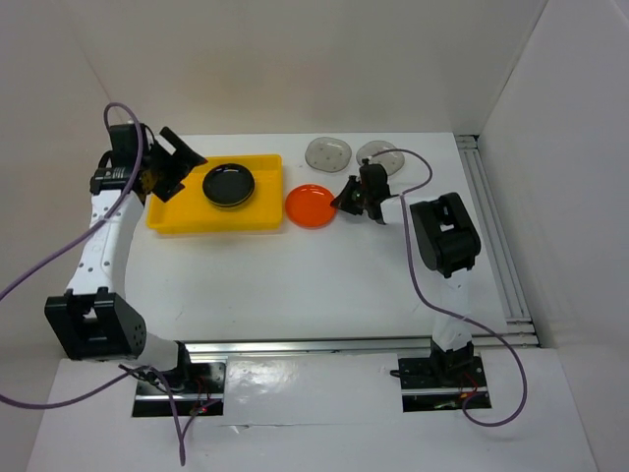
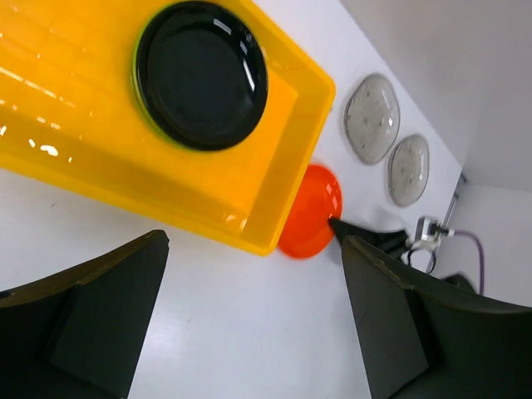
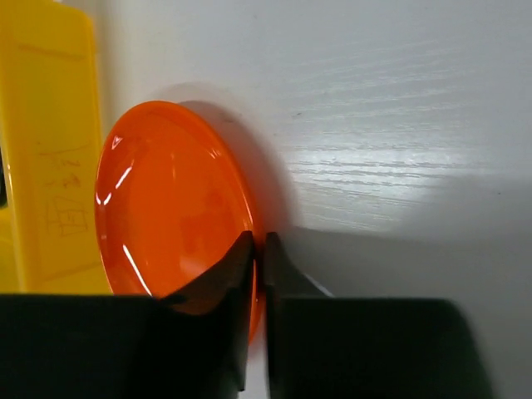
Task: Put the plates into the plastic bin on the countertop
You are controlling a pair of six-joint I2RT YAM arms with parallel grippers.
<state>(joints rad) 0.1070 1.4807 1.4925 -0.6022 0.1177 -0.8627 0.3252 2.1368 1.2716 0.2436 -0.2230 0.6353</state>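
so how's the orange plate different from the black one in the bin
The orange plate lies on the countertop just right of the plastic bin; the black plate sits inside the bin. The right gripper is shut on the orange plate's rim; nothing touches the black plate. They differ in colour, orange against black. Both are round, shallow and glossy.

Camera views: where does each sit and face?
Top external: above and behind, looking down on the white table; left arm and right arm show.
Left wrist: by the shallow yellow plastic bin, facing its black round plate; open left gripper shows.
Right wrist: low, facing the orange round plate; right gripper clamps its rim.
All share bin and orange plate.
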